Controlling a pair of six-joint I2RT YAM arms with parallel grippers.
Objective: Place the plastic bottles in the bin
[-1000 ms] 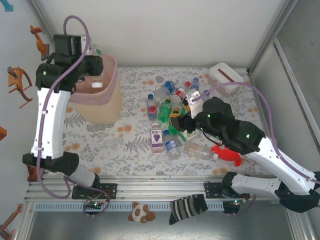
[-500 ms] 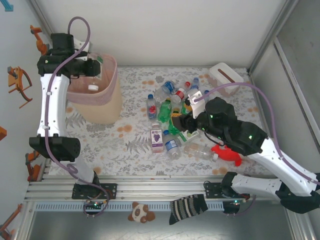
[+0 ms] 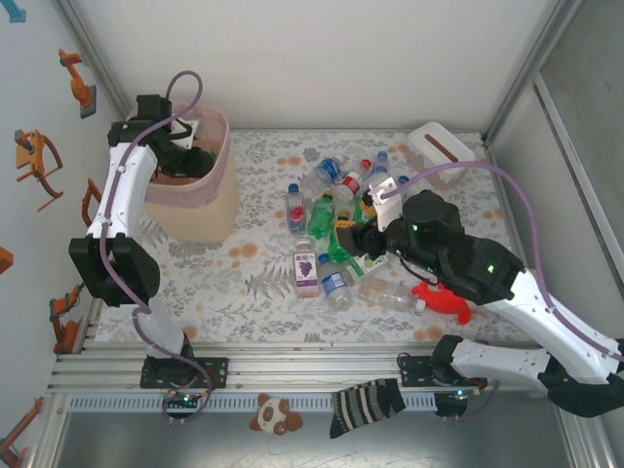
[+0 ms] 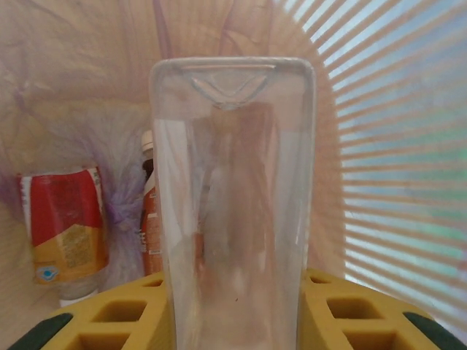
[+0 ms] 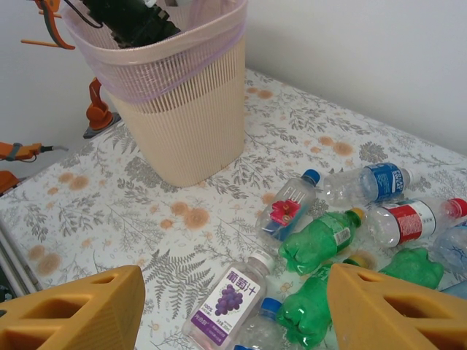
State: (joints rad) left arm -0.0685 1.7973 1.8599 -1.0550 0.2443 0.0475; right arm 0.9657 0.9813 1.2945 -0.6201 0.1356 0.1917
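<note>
1. While the left arm bends over the rim of the bin, the left gripper sits down inside the pink liner.
2. From the left wrist, the left gripper has its yellow fingers pressed against both sides of a clear bottle, pinching it.
3. That clear bottle points away from the camera into the bin; whether its far end touches anything cannot be told.
4. Behind it, low in the bin, lie a red-labelled bottle and a brownish bottle, both against the liner.
5. The right gripper hangs over the heap of bottles at mid-table, well apart from the bin.
6. From the right wrist, the right gripper has its fingers spread, with nothing between them.
7. Below it on the floral tablecloth lie a grape-label bottle, three green bottles, a blue-capped bottle with a pink flower label, and a blue-labelled clear bottle.
8. A red toy figure lies just beside the right arm, and a white tissue box stands at the far right.
</note>
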